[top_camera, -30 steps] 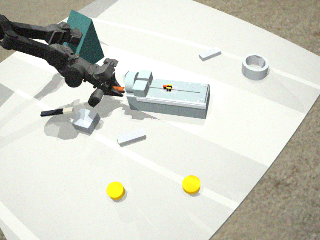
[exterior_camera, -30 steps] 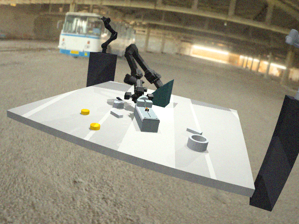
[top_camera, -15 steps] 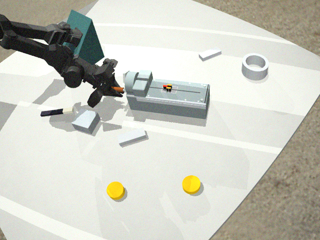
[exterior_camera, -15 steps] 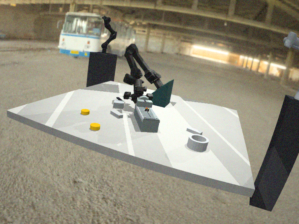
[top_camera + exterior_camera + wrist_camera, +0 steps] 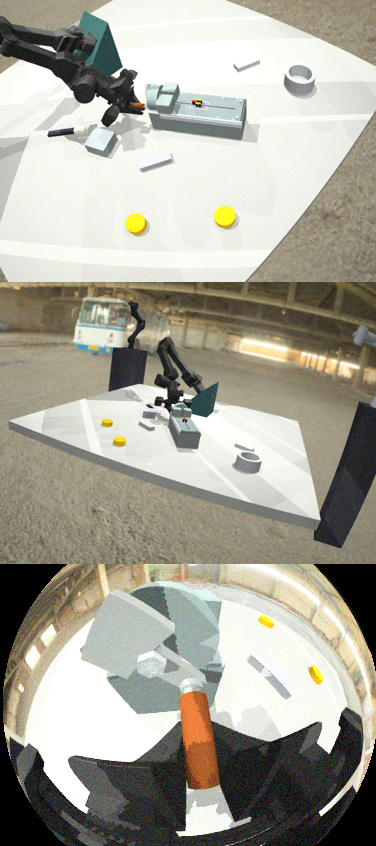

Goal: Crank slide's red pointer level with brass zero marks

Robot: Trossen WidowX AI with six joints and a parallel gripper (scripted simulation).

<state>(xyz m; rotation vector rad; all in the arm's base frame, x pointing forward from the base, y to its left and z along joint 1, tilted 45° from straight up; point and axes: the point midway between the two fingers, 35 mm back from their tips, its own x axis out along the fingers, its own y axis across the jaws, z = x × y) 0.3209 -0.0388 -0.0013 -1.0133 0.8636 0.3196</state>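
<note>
The grey-green machine [image 5: 197, 124] [image 5: 188, 440] stands on the table, with a slot along its top. The red pointer [image 5: 194, 101] [image 5: 184, 418] is at the slot, slightly toward the crank end from the brass marks [image 5: 199, 99] [image 5: 186, 420]. Its tip looks close to them; whether it is exactly level is too small to tell. The crank arm [image 5: 181, 667] runs from the hex hub [image 5: 151, 664] down-right to the orange handle [image 5: 196, 719] in the wrist view. My gripper [image 5: 138, 106] [image 5: 201, 749] is shut on this handle, one finger on each side.
A teal wedge [image 5: 106, 51] [image 5: 205, 401] stands beside the arm. A grey block [image 5: 100, 141], a dark and cream stick [image 5: 62, 132] and a flat bar [image 5: 154, 161] lie near the gripper. Two yellow discs [image 5: 135, 223] [image 5: 224, 216], a grey ring [image 5: 299, 86] and another bar [image 5: 246, 65] lie farther off.
</note>
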